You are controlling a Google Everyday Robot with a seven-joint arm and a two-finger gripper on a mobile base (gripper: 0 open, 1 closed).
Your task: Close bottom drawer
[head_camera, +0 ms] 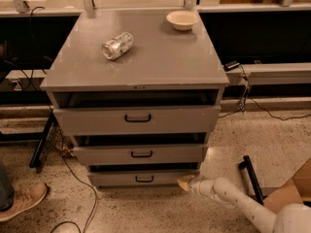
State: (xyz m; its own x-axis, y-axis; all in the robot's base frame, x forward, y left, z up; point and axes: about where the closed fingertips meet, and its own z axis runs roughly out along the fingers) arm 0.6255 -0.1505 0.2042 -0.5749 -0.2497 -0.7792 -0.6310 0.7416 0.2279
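Bottom drawer (pixel 116 178), a shallow grey metal front with a black loop handle, sits lowest in the cabinet (pixel 141 62), slightly pulled out. Tan-tipped gripper (pixel 186 182) on a white arm (pixel 228 194) meets its right corner; whether it is apart or together cannot be told. A crushed can (pixel 117 45) and a pale bowl (pixel 182 20) rest on top.

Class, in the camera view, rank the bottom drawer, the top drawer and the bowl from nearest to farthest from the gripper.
1. Bottom drawer, beside the floor-level gripper.
2. Top drawer, higher up.
3. Bowl, on the cabinet, back right.
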